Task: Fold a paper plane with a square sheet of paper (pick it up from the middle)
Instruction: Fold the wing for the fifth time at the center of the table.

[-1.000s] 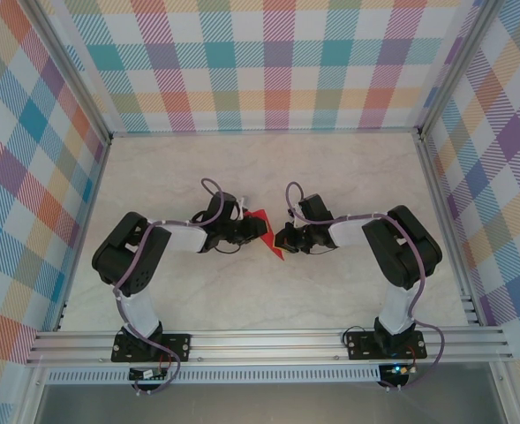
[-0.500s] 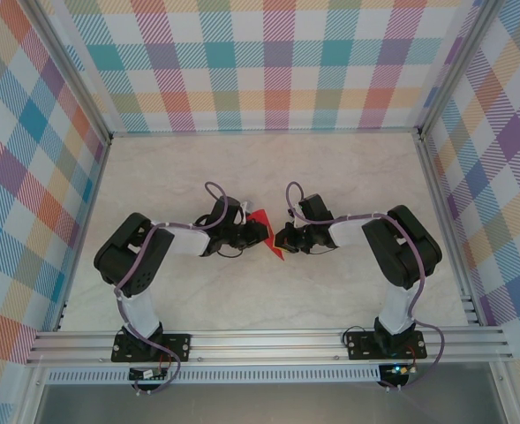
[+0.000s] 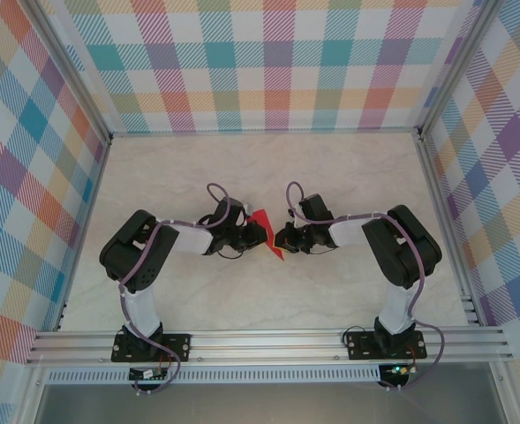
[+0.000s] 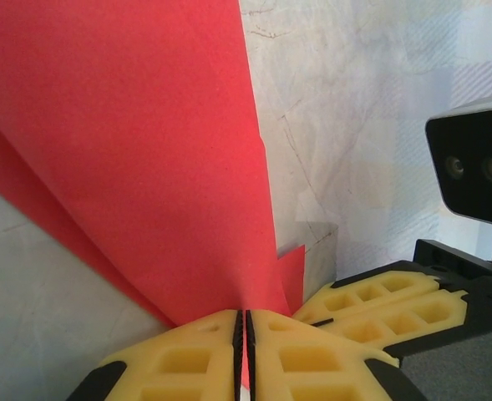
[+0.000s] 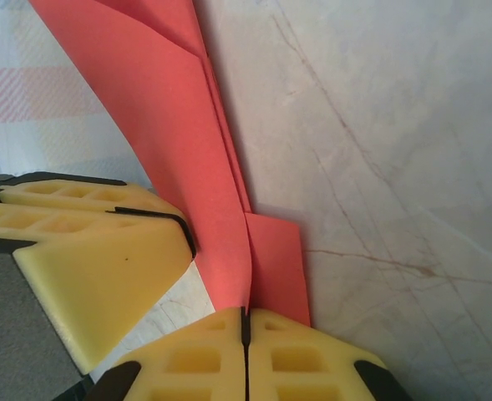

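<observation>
You are holding the red paper over the middle of the bench, left jaws and right jaws each clamping shut on a layered edge (several folds are already showing). By my judgement the final wing folds are remaining.

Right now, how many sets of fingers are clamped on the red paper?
2. The left fingers are shut on the red paper from its left side; the right fingers from its right, close beside them.
</observation>
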Available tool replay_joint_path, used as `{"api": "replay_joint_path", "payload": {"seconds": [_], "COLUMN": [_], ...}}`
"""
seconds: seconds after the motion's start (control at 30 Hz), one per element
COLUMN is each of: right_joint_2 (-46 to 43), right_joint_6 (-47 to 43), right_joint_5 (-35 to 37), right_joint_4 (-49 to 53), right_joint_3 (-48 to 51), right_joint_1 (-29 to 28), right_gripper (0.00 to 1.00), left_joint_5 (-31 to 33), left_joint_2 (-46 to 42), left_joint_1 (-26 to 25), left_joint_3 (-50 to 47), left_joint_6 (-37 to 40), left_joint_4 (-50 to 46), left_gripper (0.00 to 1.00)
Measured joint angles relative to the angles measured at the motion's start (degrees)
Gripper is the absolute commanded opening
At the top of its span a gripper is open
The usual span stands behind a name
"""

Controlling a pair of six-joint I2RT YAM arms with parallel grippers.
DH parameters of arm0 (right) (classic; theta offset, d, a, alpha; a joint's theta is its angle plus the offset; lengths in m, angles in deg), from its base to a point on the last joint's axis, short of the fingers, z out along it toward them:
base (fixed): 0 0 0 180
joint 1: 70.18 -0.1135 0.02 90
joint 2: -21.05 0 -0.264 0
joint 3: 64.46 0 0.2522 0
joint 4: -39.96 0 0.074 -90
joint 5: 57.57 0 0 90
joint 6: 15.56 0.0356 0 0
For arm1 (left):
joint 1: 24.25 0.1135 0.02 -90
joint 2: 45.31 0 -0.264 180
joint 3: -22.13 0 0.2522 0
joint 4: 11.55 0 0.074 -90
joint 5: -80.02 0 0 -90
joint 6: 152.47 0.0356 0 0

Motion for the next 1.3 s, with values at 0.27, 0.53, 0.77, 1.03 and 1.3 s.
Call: {"api": "replay_joint_path", "payload": {"seconds": [0.27, 0.53, 0.77, 1.03, 1.3], "right_joint_2": [-0.8, -3.8, -3.8, -3.7, -2.5], "right_joint_6": [-0.2, -1.4, -1.8, -2.0, -1.9], "right_joint_5": [-0.4, -0.4, -0.4, -0.4, -0.2], "right_joint_4": [0.5, 3.3, 5.2, 6.0, 6.0], "right_joint_3": [0.0, 0.0, 0.5, 0.6, 0.7], "right_joint_1": [0.0, 0.0, 0.0, 0.0, 0.0], "right_gripper": [0.17, 0.19, 0.19, 0.07, 0.16], "left_joint_5": [0.5, 0.6, 0.6, 0.6, 0.6], "left_joint_2": [0.8, 1.1, 1.2, 1.2, 1.3], "left_joint_1": [-0.1, -0.1, -0.1, -0.1, -0.1], "left_joint_3": [3.3, 4.5, 4.8, 4.9, 4.9], "left_joint_6": [0.1, 0.2, 0.3, 0.4, 0.4], "left_joint_4": [-6.2, -8.4, -9.0, -9.0, -9.1], "left_gripper": [0.12, 0.12, 0.12, 0.12, 0.12]}}
